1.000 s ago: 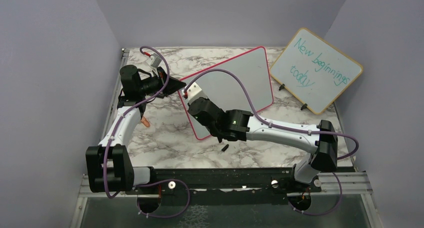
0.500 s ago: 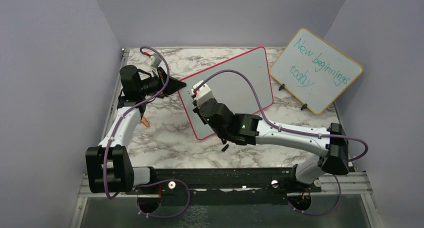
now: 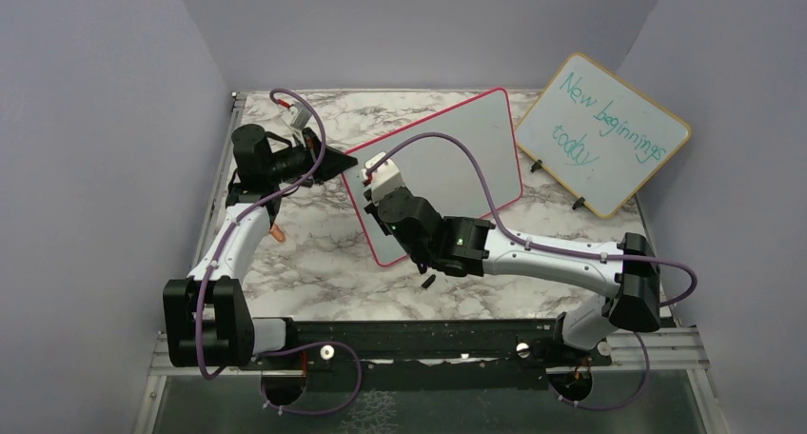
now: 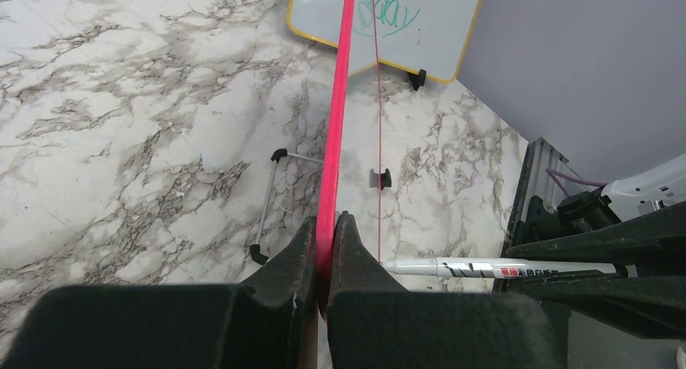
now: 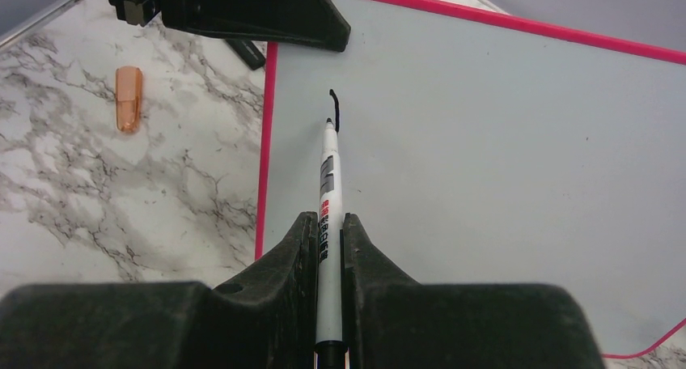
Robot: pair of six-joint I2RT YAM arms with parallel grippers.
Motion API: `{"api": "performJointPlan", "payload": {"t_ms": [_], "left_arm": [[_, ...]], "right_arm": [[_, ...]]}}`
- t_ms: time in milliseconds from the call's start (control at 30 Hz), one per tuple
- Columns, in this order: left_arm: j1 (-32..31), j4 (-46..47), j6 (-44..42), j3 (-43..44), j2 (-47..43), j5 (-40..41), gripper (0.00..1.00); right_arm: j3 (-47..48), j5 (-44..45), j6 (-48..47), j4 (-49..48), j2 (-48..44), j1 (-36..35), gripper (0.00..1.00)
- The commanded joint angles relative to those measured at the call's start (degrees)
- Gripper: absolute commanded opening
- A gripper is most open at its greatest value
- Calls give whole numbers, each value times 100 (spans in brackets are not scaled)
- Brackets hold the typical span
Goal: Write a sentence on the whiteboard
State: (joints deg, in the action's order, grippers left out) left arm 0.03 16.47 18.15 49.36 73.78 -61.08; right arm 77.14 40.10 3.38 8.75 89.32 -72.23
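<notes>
The whiteboard (image 3: 447, 153), white with a thin pink-red frame, stands tilted in mid-table. My left gripper (image 3: 335, 164) is shut on its left edge; in the left wrist view the pink frame (image 4: 336, 126) runs straight out from between the jaws of that gripper (image 4: 325, 223). My right gripper (image 5: 323, 223) is shut on a white marker (image 5: 328, 175), whose black tip touches the board near its upper left corner. A short curved black stroke (image 5: 334, 106) just past the tip is the only writing on the board.
A wood-framed board (image 3: 601, 134) with teal writing leans at the back right. An orange cap (image 5: 128, 98) lies on the marble left of the whiteboard. A small black cap (image 3: 428, 282) lies near the front. The whiteboard's wire stand (image 4: 271, 199) rests behind it.
My right arm has barely moved, keeping the marker near the board's upper left corner beside the left gripper. The left gripper keeps its hold.
</notes>
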Motion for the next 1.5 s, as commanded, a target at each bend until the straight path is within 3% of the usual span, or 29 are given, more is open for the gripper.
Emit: {"api": "performJointPlan", "payload": {"t_ms": [0, 1467], "left_arm": [[-161, -346, -677, -256, 86, 133, 0], [-161, -469, -822, -243, 118, 189, 0]], "right_arm": [[73, 300, -24, -78, 102, -37, 1], [77, 175, 58, 80, 247, 90, 1]]}}
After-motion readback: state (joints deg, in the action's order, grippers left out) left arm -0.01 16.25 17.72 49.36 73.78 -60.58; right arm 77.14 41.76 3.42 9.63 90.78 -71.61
